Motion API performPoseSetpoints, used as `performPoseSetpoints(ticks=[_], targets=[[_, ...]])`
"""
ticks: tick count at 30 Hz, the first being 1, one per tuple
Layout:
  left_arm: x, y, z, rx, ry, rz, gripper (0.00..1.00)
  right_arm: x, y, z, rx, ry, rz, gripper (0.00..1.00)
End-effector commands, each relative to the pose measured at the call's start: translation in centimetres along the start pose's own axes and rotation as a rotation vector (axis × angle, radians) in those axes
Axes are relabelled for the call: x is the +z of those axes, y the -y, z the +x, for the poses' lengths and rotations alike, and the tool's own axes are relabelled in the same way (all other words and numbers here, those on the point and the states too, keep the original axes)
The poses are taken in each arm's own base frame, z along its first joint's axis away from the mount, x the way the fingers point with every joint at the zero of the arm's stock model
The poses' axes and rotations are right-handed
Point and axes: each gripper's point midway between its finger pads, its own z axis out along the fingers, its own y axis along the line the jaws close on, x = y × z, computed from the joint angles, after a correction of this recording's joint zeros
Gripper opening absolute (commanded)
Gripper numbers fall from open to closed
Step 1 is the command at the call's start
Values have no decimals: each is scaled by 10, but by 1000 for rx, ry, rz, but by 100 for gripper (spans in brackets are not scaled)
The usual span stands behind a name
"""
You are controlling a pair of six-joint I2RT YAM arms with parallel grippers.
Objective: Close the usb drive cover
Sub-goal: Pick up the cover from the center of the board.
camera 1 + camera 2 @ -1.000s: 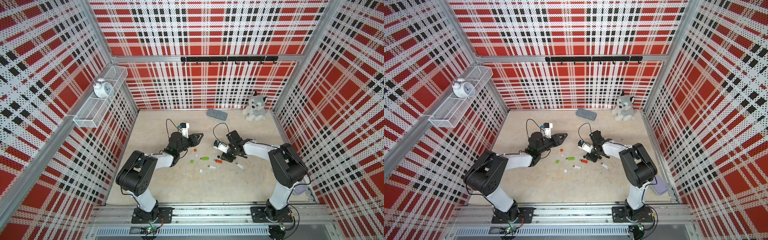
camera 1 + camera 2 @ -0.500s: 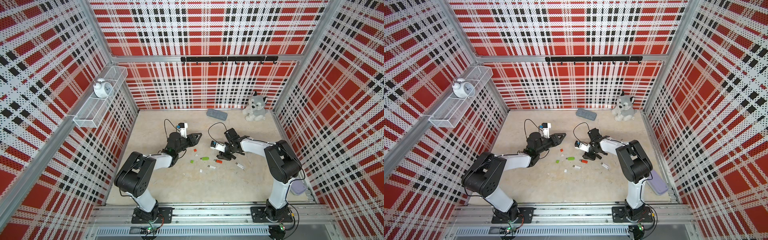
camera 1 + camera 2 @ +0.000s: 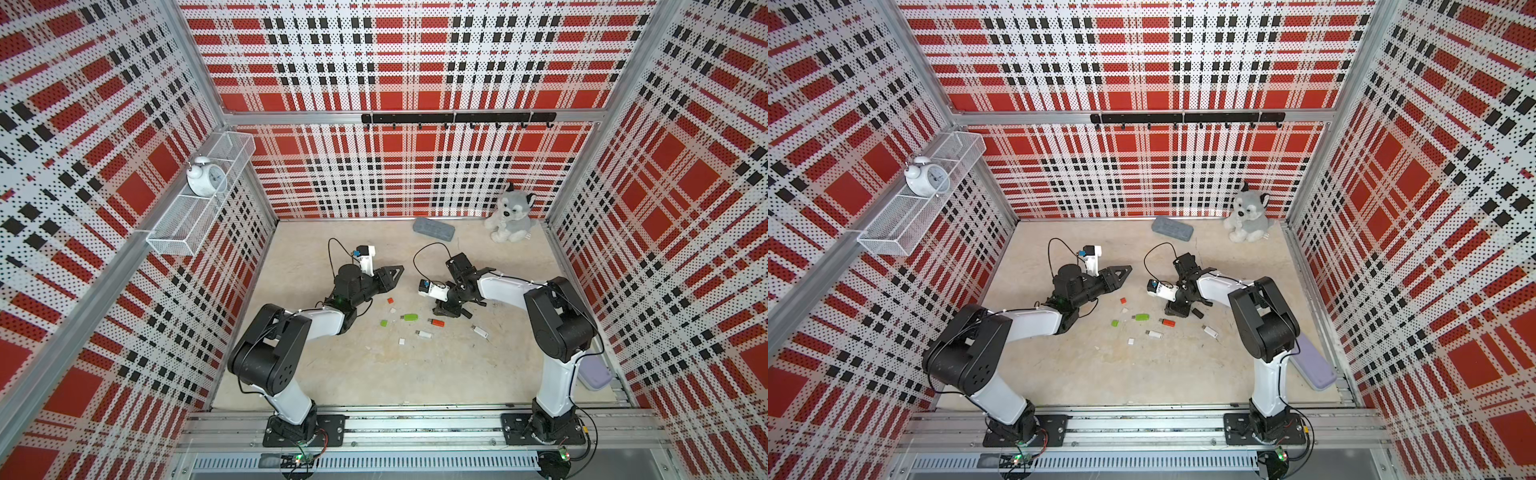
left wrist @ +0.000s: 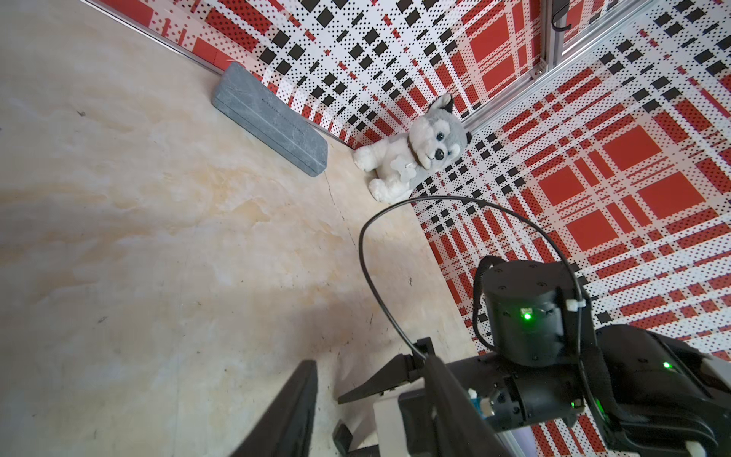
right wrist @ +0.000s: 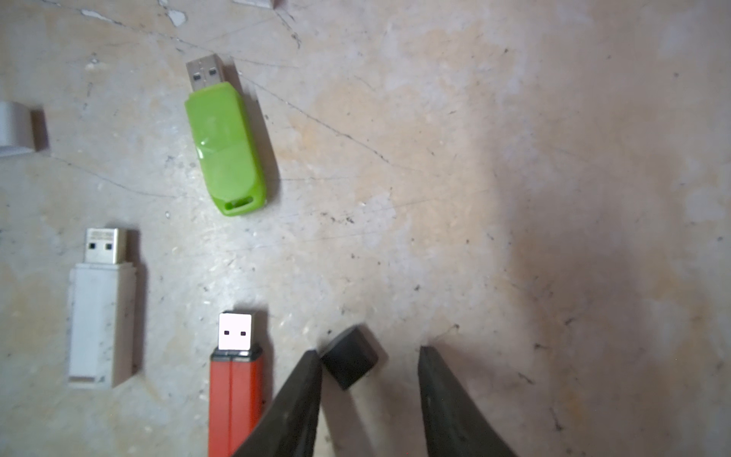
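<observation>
Jaws of right hand (image 5: 368,351), shifted leftward, gape around black cap (image 5: 349,362); left hand (image 3: 392,276) also parted.

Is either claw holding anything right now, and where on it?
Nothing is held. The right claw is open astride the black cap, which lies loose by one finger. The left claw is open and empty.

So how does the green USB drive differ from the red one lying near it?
The green USB drive has a rounded body with a loop hole at its tail; the red USB drive is straight-sided and boxy. The green one lies well clear of the right end effector; the red one sits right beside one of its fingers. Both lie flat, uncapped, metal plugs bare.
</observation>
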Motion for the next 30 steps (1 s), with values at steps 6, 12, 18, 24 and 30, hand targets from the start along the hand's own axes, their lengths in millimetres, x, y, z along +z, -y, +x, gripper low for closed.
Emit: performPoseSetpoints(ticks=[6, 12, 18, 24, 30], targets=[[-5, 8, -7, 31, 19, 25, 48, 11, -3, 18, 34, -51, -52, 41], [-4, 8, -6, 31, 16, 27, 48, 11, -10, 23, 38, -65, -101, 37], [-3, 9, -5, 29, 10, 31, 48, 11, -15, 29, 45, -85, -130, 34], [-4, 8, -4, 27, 9, 29, 48, 12, -19, 36, 40, -107, -143, 32], [-3, 7, -4, 26, 8, 29, 48, 13, -19, 34, 39, -99, -152, 29]])
